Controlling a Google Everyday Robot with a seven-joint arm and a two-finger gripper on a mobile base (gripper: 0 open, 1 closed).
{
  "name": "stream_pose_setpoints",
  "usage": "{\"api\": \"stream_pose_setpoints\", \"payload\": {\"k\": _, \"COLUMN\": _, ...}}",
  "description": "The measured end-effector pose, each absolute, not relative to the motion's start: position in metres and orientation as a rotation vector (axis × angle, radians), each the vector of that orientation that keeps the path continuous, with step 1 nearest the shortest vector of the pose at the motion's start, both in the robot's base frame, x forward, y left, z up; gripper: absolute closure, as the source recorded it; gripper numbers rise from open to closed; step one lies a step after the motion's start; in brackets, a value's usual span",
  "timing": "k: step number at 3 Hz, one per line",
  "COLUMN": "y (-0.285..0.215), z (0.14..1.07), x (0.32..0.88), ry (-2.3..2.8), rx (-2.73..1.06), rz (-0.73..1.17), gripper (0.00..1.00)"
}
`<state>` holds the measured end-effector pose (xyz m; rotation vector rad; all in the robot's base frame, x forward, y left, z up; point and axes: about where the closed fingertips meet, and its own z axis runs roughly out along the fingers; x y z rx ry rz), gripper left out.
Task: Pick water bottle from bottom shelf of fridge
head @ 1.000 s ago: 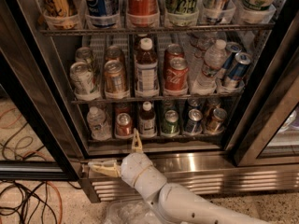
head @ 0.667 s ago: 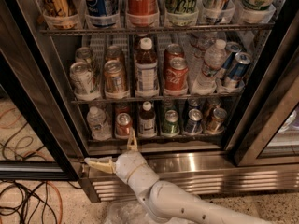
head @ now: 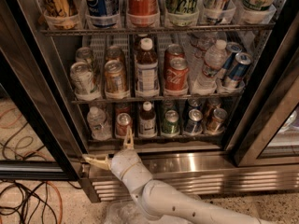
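Note:
The water bottle (head: 98,123), small, clear and white-capped, stands at the far left of the bottom shelf (head: 205,135) of the fridge (head: 201,165). My gripper (head: 110,149) is open in front of the steel base, just below and slightly right of the bottle. One finger points up to the shelf's front edge by a copper can (head: 123,124); the other points left. It holds nothing and is clear of the bottle.
Right of the water bottle stand the can, a dark drink bottle (head: 147,119) and several more cans. A larger clear bottle (head: 211,63) stands on the middle rack. The dark door frame (head: 37,111) is on the left, a glass door (head: 271,101) on the right. Cables (head: 23,202) lie on the floor.
My gripper and arm have shifted a little to the left, towards the water bottle's lane. Nothing in the fridge has moved.

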<state>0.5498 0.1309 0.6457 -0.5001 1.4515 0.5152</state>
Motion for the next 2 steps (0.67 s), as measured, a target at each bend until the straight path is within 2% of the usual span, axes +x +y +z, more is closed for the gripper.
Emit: {"api": "stream_pose_setpoints", "payload": {"k": 2, "y": 0.1383, "z": 0.6403, "x": 0.5567, "ry": 1.476, "rx": -0.461, "rz": 0.462, "gripper": 0.0}}
